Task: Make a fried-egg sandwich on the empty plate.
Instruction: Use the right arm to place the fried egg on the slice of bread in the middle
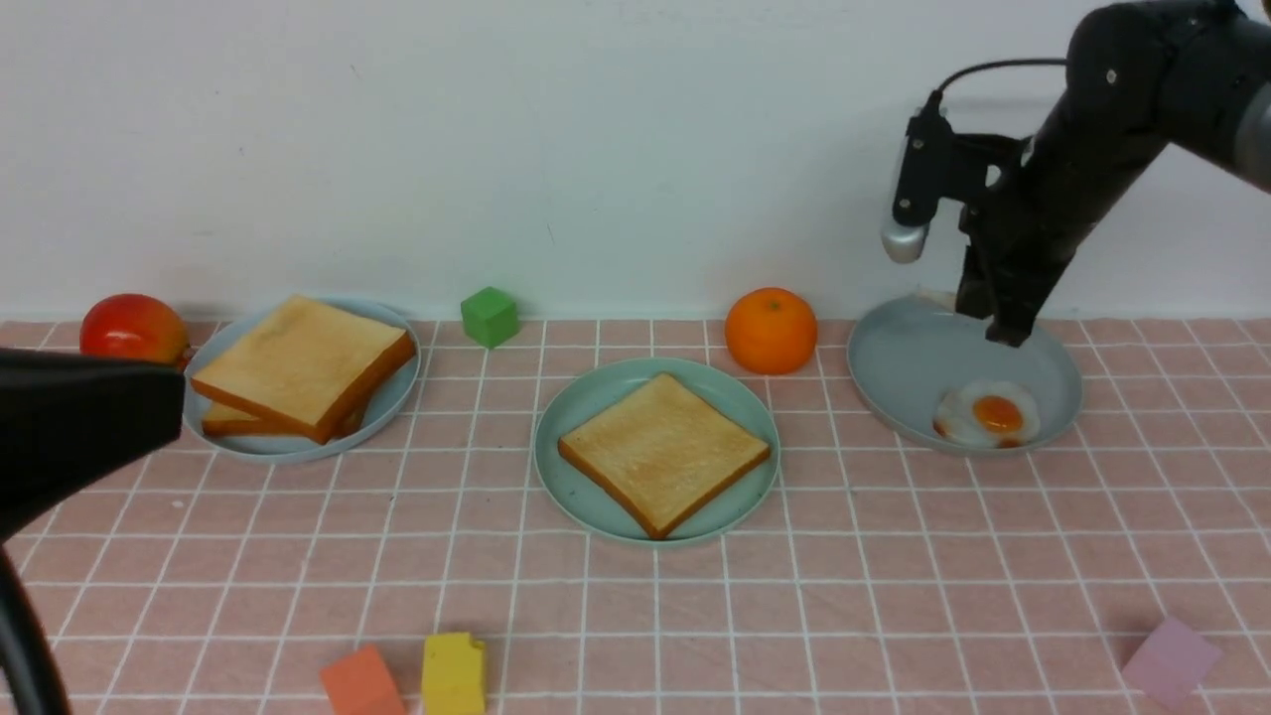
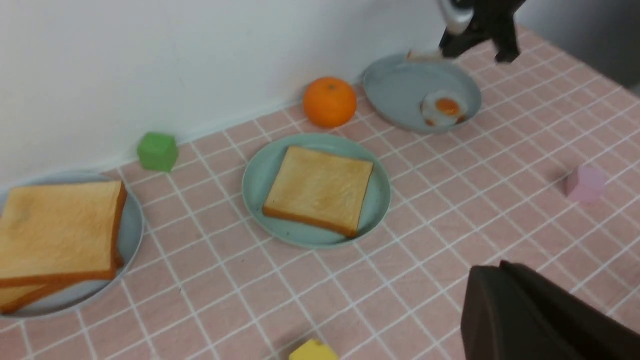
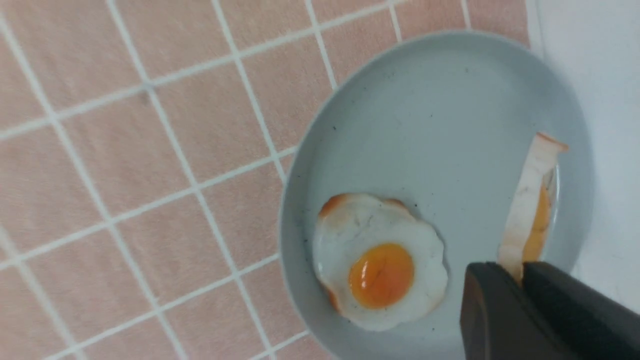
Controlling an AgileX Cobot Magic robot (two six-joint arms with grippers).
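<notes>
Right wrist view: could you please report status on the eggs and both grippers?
Left gripper shut, empty. Right gripper shut on one egg, edge-on over grey-blue plate. Mint plate holds one toast. Orange near the path.

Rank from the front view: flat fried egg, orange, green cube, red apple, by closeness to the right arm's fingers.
1. Fried egg, on the plate under the right fingers pinching another egg.
2. Orange, left of that plate.
3. Green cube, left of centre.
4. Red apple, far left.
</notes>
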